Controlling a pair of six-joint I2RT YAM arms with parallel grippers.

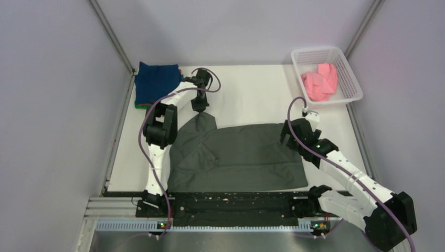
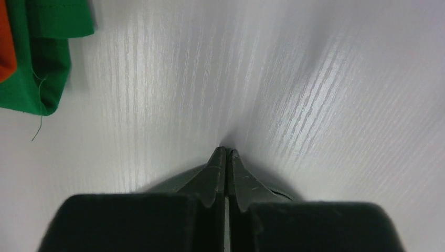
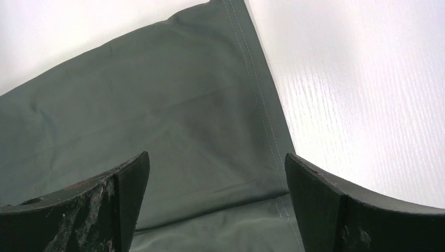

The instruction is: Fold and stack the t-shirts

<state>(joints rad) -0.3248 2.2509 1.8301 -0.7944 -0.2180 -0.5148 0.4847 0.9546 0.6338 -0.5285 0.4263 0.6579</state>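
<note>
A dark charcoal t-shirt (image 1: 236, 155) lies spread on the middle of the white table. My left gripper (image 1: 200, 106) is at the tip of its far left sleeve. In the left wrist view the gripper (image 2: 226, 153) is shut, with dark cloth (image 2: 176, 182) pinched at its tips. My right gripper (image 1: 287, 137) is at the shirt's far right corner. In the right wrist view it (image 3: 218, 173) is open and empty just above the stitched hem of the shirt (image 3: 157, 105). A folded navy shirt (image 1: 155, 81) tops a stack at the back left. Green (image 2: 47, 58) and orange (image 2: 5, 47) shirts lie beneath it.
A white mesh basket (image 1: 346, 68) at the back right holds a crumpled pink shirt (image 1: 321, 81). Grey walls close in the table at left, right and back. A black rail (image 1: 231, 202) runs along the near edge between the arm bases.
</note>
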